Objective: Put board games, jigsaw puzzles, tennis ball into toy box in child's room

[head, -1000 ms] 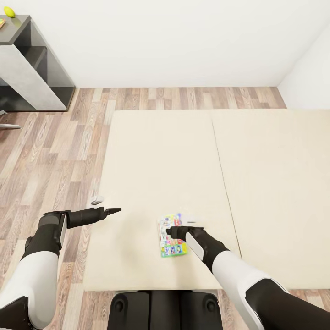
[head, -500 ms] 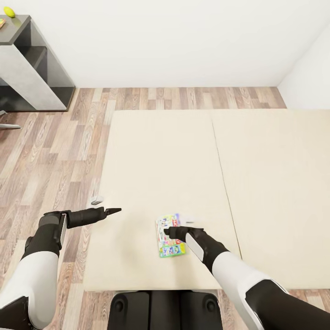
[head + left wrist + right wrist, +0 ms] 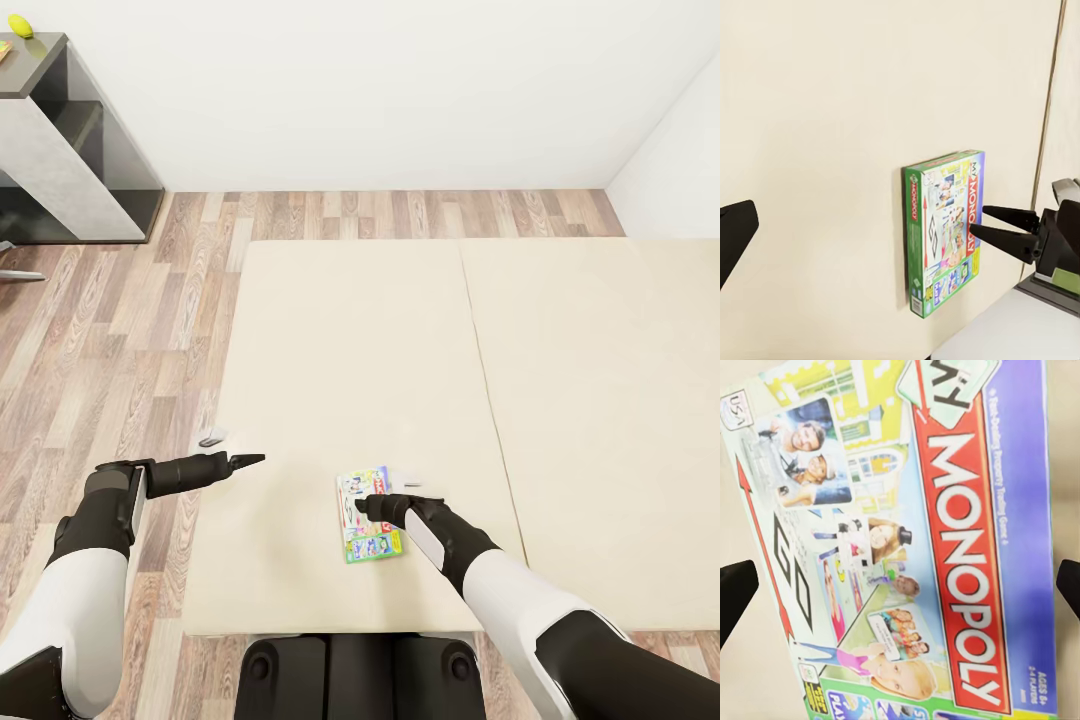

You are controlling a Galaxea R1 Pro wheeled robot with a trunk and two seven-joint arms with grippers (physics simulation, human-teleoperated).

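White-shelled left arm (image 3: 70, 610) and right arm (image 3: 520, 590) run into black forearms and tapered black fingers; black base (image 3: 360, 675).

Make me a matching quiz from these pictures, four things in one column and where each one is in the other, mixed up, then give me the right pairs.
Things:
1. Monopoly box
2. tennis ball
3. left gripper
4. right gripper

Places:
A. on the dark desk section, far left
B. flat on the beige bed
C. open over the box
D. over the mattress's left edge, apart from the box

Pairs: 1-B, 2-A, 3-D, 4-C
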